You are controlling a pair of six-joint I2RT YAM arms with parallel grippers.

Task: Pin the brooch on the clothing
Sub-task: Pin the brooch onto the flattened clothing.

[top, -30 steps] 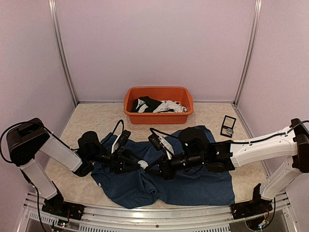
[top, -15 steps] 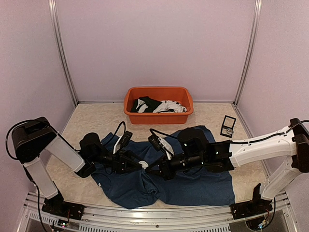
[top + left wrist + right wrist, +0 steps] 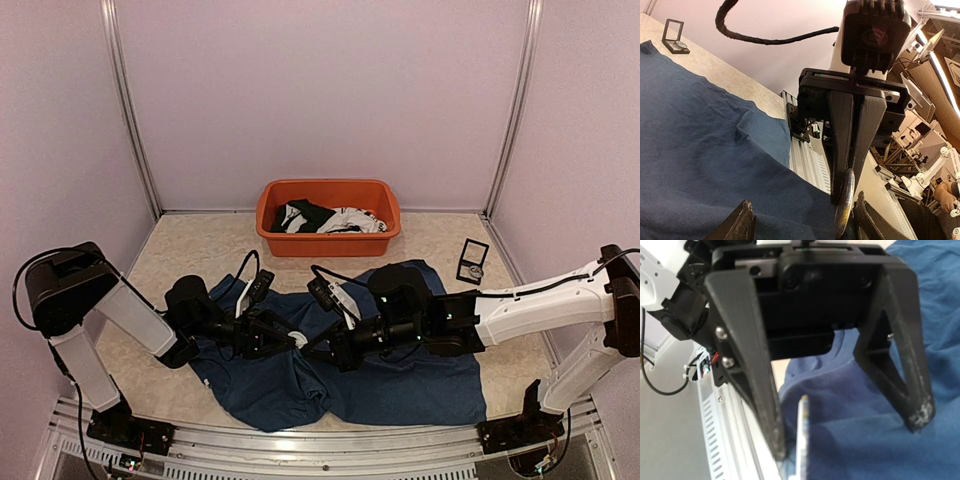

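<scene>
Pinching the small pale disc-shaped brooch (image 3: 844, 210) edge-on, the right gripper (image 3: 841, 196) is fully closed; likely light and rigid; the large, limp navy-blue fabric T-shirt (image 3: 400, 385) lies on the beige counter (image 3: 200, 250), best gathered at a fold; the left gripper (image 3: 847, 435) gapes, empty.

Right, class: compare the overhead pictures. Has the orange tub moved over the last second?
No. The orange tub sits in the same spot against the back wall, midway between the two upright frame posts.
</scene>
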